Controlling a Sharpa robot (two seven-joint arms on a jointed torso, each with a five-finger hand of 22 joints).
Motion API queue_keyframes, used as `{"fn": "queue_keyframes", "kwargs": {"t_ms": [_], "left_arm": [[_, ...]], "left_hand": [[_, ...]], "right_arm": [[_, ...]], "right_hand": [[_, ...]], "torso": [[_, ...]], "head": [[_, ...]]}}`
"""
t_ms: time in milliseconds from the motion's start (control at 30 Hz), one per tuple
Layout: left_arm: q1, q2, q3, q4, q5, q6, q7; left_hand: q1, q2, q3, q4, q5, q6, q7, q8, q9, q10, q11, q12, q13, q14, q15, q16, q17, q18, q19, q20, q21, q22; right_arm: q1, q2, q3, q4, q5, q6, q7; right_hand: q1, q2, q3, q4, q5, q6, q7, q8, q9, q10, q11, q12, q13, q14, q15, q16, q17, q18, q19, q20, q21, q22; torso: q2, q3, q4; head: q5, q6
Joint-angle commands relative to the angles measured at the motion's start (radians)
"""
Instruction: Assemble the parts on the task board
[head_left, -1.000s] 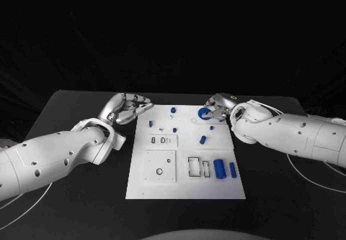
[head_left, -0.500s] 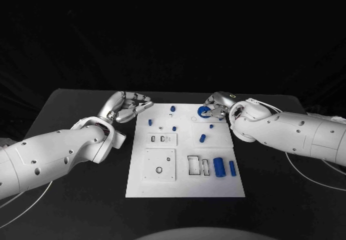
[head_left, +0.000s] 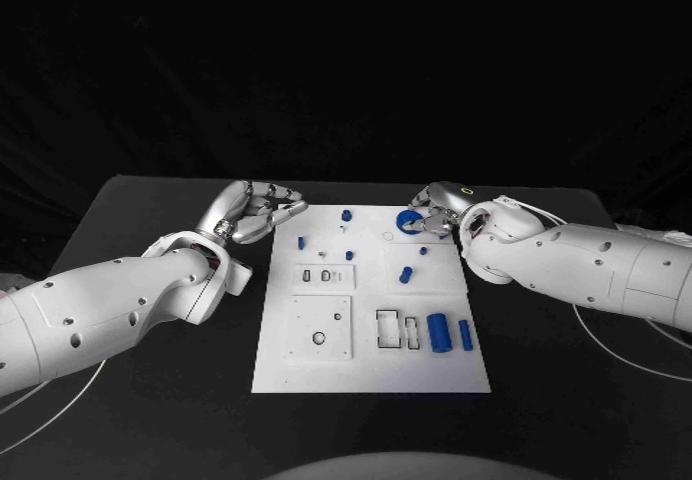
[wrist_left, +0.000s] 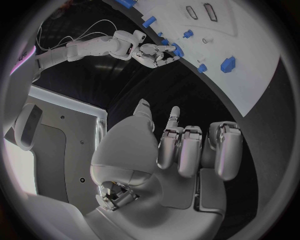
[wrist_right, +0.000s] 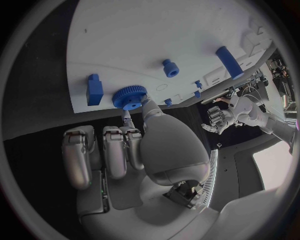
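The white task board (head_left: 372, 370) lies in the middle of the black table. My right hand (head_left: 437, 213) hovers at the board's far right corner and pinches a blue toothed gear (head_left: 408, 219) (wrist_right: 130, 96) between thumb and a finger (wrist_right: 127, 119). My left hand (head_left: 257, 212) (wrist_left: 181, 150) hangs over the table by the far left corner, fingers curled in, holding nothing. Small blue parts stand on the far half: a peg (head_left: 346, 215), another (head_left: 300, 243), a slanted one (head_left: 405, 276). Two blue cylinders (head_left: 437, 333) lie at the near right.
A blue block (wrist_right: 94, 89), a blue knob (wrist_right: 170, 67) and a blue cylinder (wrist_right: 229, 62) sit on the board nearer than the gear. Open slots (head_left: 389, 331) and a round hole (head_left: 317, 343) mark the near half. Black table (head_left: 159, 400) surrounds the board.
My right hand has kept the gear where it was. The left hand has hardly moved.
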Motion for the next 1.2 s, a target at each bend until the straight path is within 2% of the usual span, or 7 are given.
{"fn": "queue_keyframes", "kwargs": {"t_ms": [33, 367, 633, 767, 1200], "left_arm": [[0.001, 0.004, 0.001, 0.001, -0.003, 0.002, 0.013], [0.001, 0.007, 0.001, -0.001, -0.003, 0.002, 0.012], [0.001, 0.008, 0.001, -0.001, -0.004, 0.004, 0.012], [0.001, 0.008, 0.001, -0.002, -0.004, 0.004, 0.013], [0.0, 0.008, 0.001, -0.004, -0.004, 0.001, 0.013]], "left_hand": [[0.002, 0.009, -0.008, 0.0, 0.005, 0.002, 0.0, -0.006, 0.001, 0.106, -0.007, 0.003, 0.263, 0.104, -0.009, 0.003, 0.263, -0.004, 0.019, -0.006, 0.0, 0.208], [0.002, 0.009, -0.008, 0.0, 0.005, 0.002, 0.0, -0.006, 0.001, 0.106, -0.007, 0.003, 0.263, 0.104, -0.009, 0.003, 0.263, -0.004, 0.019, -0.006, 0.0, 0.208], [0.002, 0.009, -0.008, 0.0, 0.005, 0.002, 0.0, -0.006, 0.001, 0.106, -0.007, 0.003, 0.263, 0.104, -0.009, 0.003, 0.263, -0.004, 0.019, -0.006, 0.0, 0.208], [0.003, 0.01, -0.009, 0.0, 0.006, 0.002, 0.0, -0.007, 0.001, 0.106, -0.007, 0.003, 0.263, 0.104, -0.009, 0.003, 0.263, -0.004, 0.019, -0.006, 0.0, 0.208], [0.004, 0.011, -0.01, 0.0, 0.007, 0.002, 0.001, -0.007, 0.001, 0.106, -0.007, 0.003, 0.263, 0.104, -0.009, 0.003, 0.263, -0.004, 0.019, -0.006, 0.0, 0.208]], "right_arm": [[-0.001, -0.003, 0.0, 0.006, -0.012, -0.025, -0.001], [-0.001, -0.006, 0.0, 0.012, -0.005, -0.025, -0.014], [-0.001, -0.009, 0.0, 0.013, -0.003, -0.024, -0.017], [-0.003, -0.012, 0.0, 0.012, -0.003, -0.023, -0.018], [-0.006, -0.011, 0.0, 0.008, -0.002, -0.005, -0.024]], "right_hand": [[-0.004, -0.01, 0.0, -0.003, 0.007, -0.008, 0.002, -0.004, -0.001, 0.105, 0.008, 0.0, 0.263, 0.104, 0.004, 0.004, 0.263, -0.007, 0.105, 0.006, 0.004, 0.263], [-0.008, -0.009, 0.004, -0.003, 0.014, -0.006, 0.008, 0.0, -0.002, 0.105, 0.011, 0.0, 0.263, 0.104, 0.006, 0.004, 0.263, -0.007, 0.105, 0.008, 0.004, 0.263], [-0.009, -0.007, 0.012, -0.005, 0.017, 0.011, 0.012, 0.007, 0.0, 0.105, 0.017, 0.0, 0.263, 0.104, 0.01, 0.004, 0.263, -0.007, 0.105, 0.012, 0.004, 0.263], [-0.007, -0.006, 0.016, -0.008, 0.017, 0.02, 0.013, 0.01, 0.001, 0.105, 0.019, 0.0, 0.263, 0.104, 0.013, 0.004, 0.263, -0.007, 0.105, 0.014, 0.004, 0.263], [-0.006, -0.005, 0.02, -0.01, 0.016, 0.026, 0.014, 0.012, 0.002, 0.105, 0.021, 0.0, 0.263, 0.104, 0.015, 0.004, 0.263, -0.007, 0.105, 0.015, 0.004, 0.263]], "torso": [[0.001, -0.0005, 0.0008], [0.0, -0.0005, 0.0], [-0.001, 0.0, 0.0], [0.0, -0.0004, 0.0004], [0.0, -0.0003, 0.0013]], "head": [[-0.003, -0.001], [-0.004, -0.009], [-0.003, -0.007], [-0.011, -0.008], [-0.008, -0.011]]}}
